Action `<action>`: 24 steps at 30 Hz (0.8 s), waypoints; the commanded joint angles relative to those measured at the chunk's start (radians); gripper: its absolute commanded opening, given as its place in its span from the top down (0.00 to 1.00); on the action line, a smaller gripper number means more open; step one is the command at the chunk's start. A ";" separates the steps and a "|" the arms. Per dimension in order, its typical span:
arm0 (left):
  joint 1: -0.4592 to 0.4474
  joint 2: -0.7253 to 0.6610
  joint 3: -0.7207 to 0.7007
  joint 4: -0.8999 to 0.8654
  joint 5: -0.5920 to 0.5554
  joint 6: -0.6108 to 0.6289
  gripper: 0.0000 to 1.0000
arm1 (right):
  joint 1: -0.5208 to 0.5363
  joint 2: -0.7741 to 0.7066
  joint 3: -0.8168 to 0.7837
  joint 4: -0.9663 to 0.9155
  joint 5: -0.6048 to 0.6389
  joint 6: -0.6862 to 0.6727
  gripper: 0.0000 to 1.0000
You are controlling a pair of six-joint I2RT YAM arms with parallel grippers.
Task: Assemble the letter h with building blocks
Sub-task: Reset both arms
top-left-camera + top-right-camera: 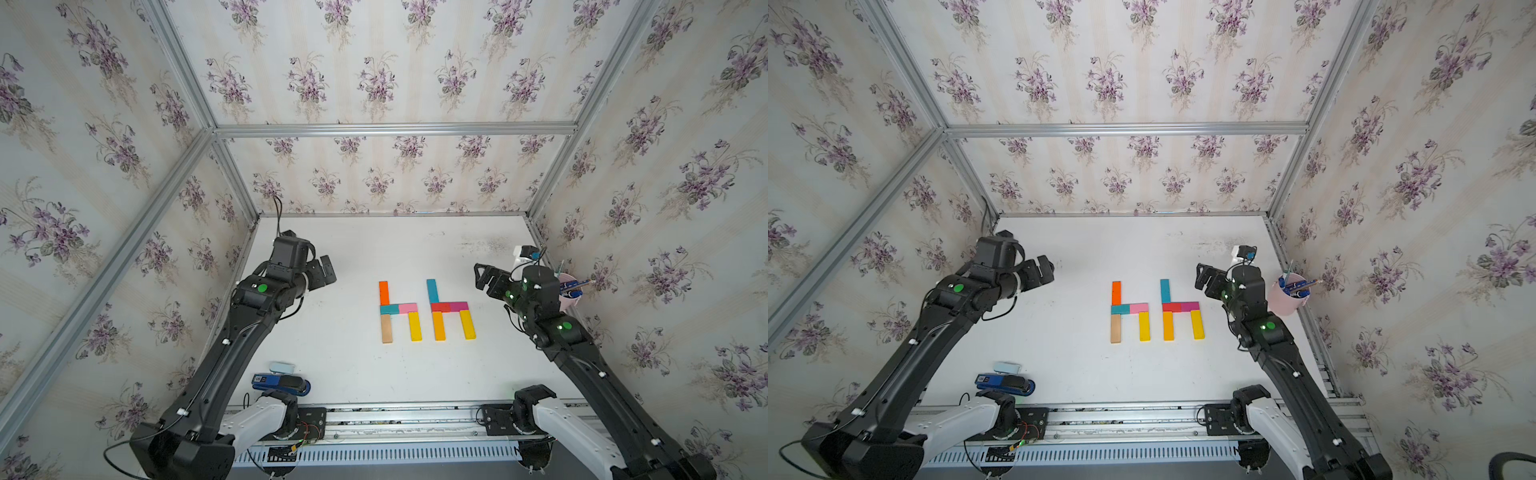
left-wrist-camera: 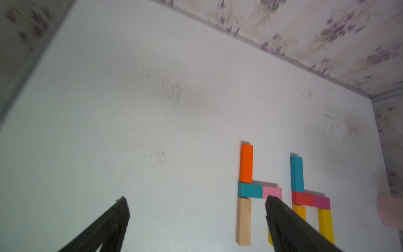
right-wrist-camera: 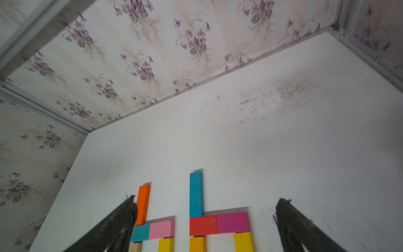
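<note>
The building blocks lie flat mid-table as two copies of the letter h, side by side in both top views. The left letter h has an orange stem top, a teal and pink crossbar, a wooden block and a yellow leg. The right letter h has a teal stem top, a red and magenta crossbar and two yellow-orange legs. My left gripper hovers open to the left of them. Right of them my right gripper hangs open. Neither holds anything.
A dark blue stapler-like object and a pale blue pad lie at the front left. A pink cup with pens stands by the right wall, behind my right arm. A metal rail runs along the front edge.
</note>
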 commanded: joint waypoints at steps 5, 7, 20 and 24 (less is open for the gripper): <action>0.056 0.008 -0.242 0.514 -0.465 0.364 0.00 | -0.019 0.022 -0.200 0.440 0.497 -0.214 0.00; 0.101 0.062 -0.308 0.561 -0.451 0.310 0.00 | -0.052 0.107 -0.224 0.453 0.635 -0.214 0.00; 0.278 0.309 -0.643 1.142 -0.081 0.297 0.00 | -0.256 0.483 -0.524 1.314 0.198 -0.277 0.00; 0.279 0.348 -0.673 1.254 0.026 0.338 0.00 | -0.298 0.778 -0.559 1.710 -0.029 -0.312 0.00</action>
